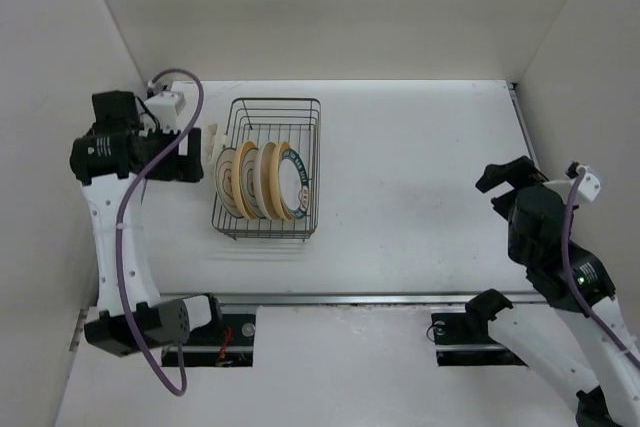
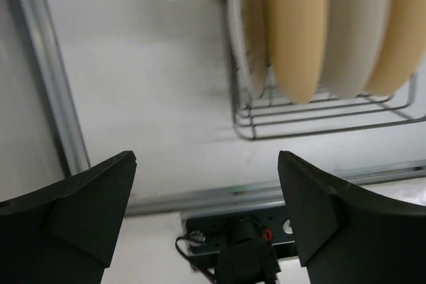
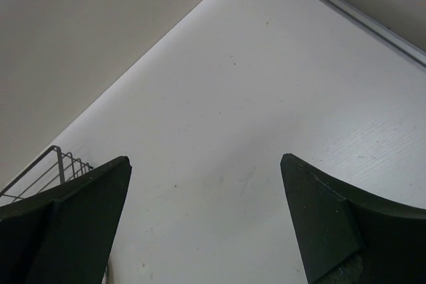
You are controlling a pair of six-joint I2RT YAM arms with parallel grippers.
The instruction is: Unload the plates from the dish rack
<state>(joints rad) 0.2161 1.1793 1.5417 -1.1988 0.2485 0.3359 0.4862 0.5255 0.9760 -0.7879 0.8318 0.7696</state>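
From above alone, perhaps six plates (image 1: pixel 262 180) show.

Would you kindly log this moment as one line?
left hand open, beside dish rack | right hand open, empty | plates standing in rack

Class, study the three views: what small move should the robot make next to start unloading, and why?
Probably shift the left gripper toward the dish rack and over the nearest plate. It is open, empty and just beside the rack, where the plates stand upright. The right gripper is open too, but far off.
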